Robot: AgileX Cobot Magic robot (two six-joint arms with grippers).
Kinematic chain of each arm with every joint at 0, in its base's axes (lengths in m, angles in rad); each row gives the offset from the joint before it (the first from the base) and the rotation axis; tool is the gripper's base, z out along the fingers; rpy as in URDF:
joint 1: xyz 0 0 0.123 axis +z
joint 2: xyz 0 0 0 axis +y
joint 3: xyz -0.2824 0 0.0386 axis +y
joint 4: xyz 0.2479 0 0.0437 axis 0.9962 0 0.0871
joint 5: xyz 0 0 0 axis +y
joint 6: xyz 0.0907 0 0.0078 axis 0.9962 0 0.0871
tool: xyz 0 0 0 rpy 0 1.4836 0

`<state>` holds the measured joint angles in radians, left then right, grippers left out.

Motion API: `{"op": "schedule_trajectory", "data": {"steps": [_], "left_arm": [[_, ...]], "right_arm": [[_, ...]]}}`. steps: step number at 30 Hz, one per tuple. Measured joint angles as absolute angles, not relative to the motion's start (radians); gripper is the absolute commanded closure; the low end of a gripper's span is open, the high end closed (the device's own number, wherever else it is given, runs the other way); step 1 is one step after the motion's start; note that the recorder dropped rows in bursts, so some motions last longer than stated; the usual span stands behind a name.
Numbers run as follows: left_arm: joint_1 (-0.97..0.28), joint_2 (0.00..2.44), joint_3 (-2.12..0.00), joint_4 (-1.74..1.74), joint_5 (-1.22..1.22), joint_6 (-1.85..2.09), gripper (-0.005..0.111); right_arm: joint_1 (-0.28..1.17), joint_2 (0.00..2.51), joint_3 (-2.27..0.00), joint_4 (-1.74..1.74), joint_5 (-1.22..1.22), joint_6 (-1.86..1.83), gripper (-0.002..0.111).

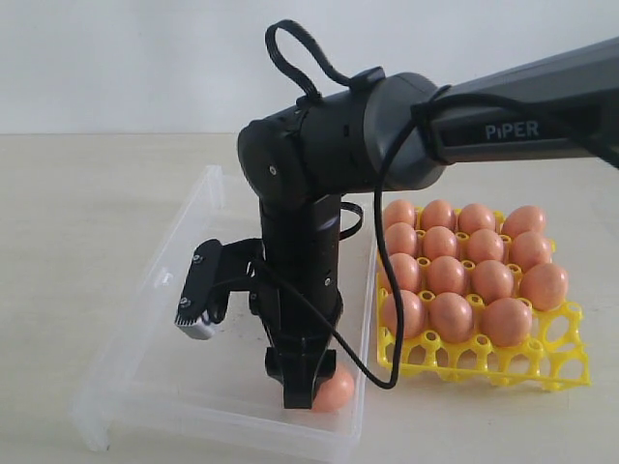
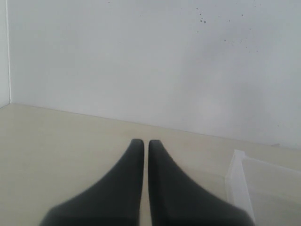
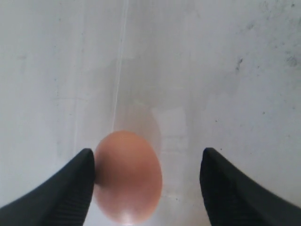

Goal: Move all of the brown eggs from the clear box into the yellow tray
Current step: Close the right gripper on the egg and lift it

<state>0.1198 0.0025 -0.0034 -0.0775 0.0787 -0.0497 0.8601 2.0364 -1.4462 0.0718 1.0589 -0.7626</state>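
- My right gripper (image 3: pixel 148 153) is down inside the box (image 1: pixel 145 319), pointing straight at its floor, with the arm reaching in from the right of the exterior view.
- Its jaws are spread wide, and the egg (image 3: pixel 128 176) sits between them on the box floor.
- One finger is touching the egg's side. The other stands well clear of it, so I've got no grip on it.
- In the exterior view that egg lies near the box's front right corner, close to the wall that faces the tray (image 1: pixel 542 362).
- It's the only egg I can see in the box.
- The tray sits just beside the box, on its right, and the other eggs (image 1: pixel 446 275) fill its cups in rows. Only the nearest row of cups and the right end cup of the next row are bare.
- My left gripper (image 2: pixel 141 143) is closed to a thin slit with nothing in it.
- It's hanging over the table (image 2: pixel 56 136), facing the wall (image 2: pixel 141 56), with a corner of the box showing beside it.
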Motion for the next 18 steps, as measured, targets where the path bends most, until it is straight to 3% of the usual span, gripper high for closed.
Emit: {"op": "schedule_trajectory", "data": {"steps": [18], "left_arm": [[0.12,0.002,-0.003,-0.078,0.079,-0.05,0.103]], "right_arm": [[0.86,2.124,-1.45,0.05,1.073,-0.773,0.055]]}}
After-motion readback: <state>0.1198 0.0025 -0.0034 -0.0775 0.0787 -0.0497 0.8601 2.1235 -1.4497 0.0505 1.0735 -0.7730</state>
